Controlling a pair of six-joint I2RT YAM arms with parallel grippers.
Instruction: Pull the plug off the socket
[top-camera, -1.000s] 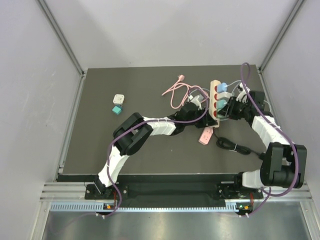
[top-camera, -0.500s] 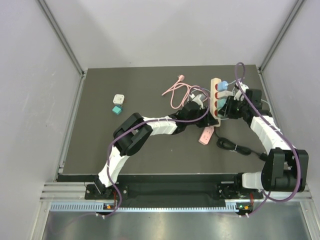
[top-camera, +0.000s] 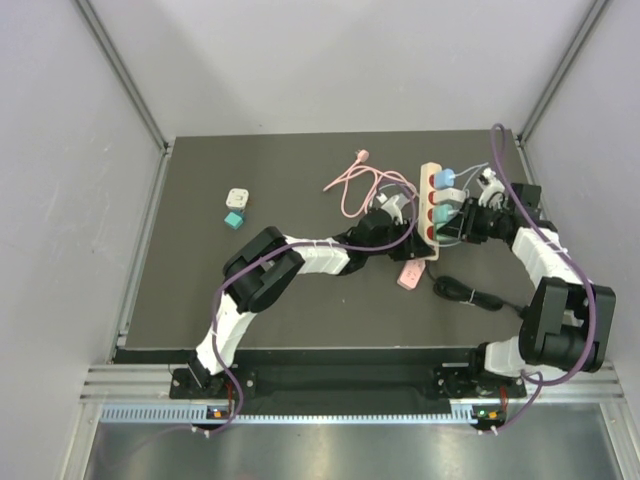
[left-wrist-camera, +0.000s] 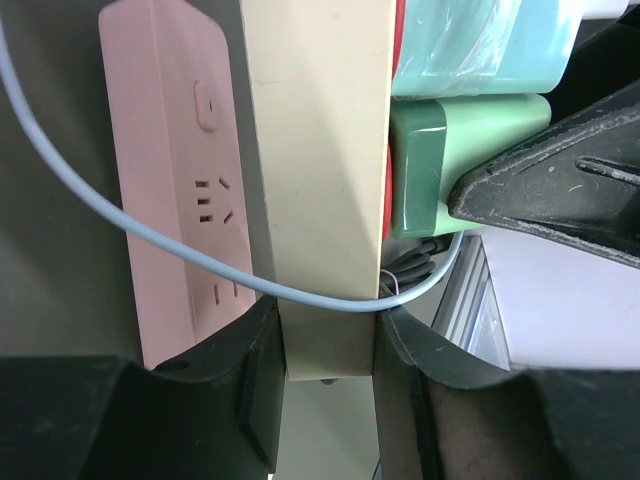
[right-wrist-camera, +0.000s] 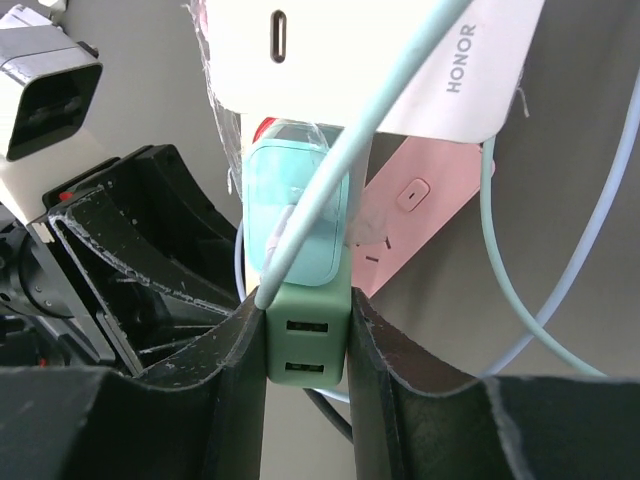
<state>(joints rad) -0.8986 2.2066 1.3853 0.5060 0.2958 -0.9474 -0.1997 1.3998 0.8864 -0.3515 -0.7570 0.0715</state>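
Observation:
A cream power strip (top-camera: 431, 205) with red sockets lies at the back right of the dark table. It carries a blue plug (top-camera: 447, 178), a teal plug and a green USB charger plug (top-camera: 447, 214). My left gripper (top-camera: 418, 238) is shut on the strip's near end; the left wrist view shows its jaws pressed on both sides of the cream body (left-wrist-camera: 315, 150). My right gripper (top-camera: 458, 222) is shut on the green plug (right-wrist-camera: 306, 340), which sits under the teal plug (right-wrist-camera: 295, 210). The green plug (left-wrist-camera: 425, 165) is still against the strip.
A pink power strip (top-camera: 411, 272) lies just in front of the cream one. A pink cable (top-camera: 355, 185) coils to its left and a black cable (top-camera: 470, 293) to the front right. A white adapter (top-camera: 237, 198) and a teal adapter (top-camera: 233, 219) sit far left.
My right wrist swung left toward the strip, then came back to the right. The strip's near end has shifted slightly toward me. The left gripper stays on the strip.

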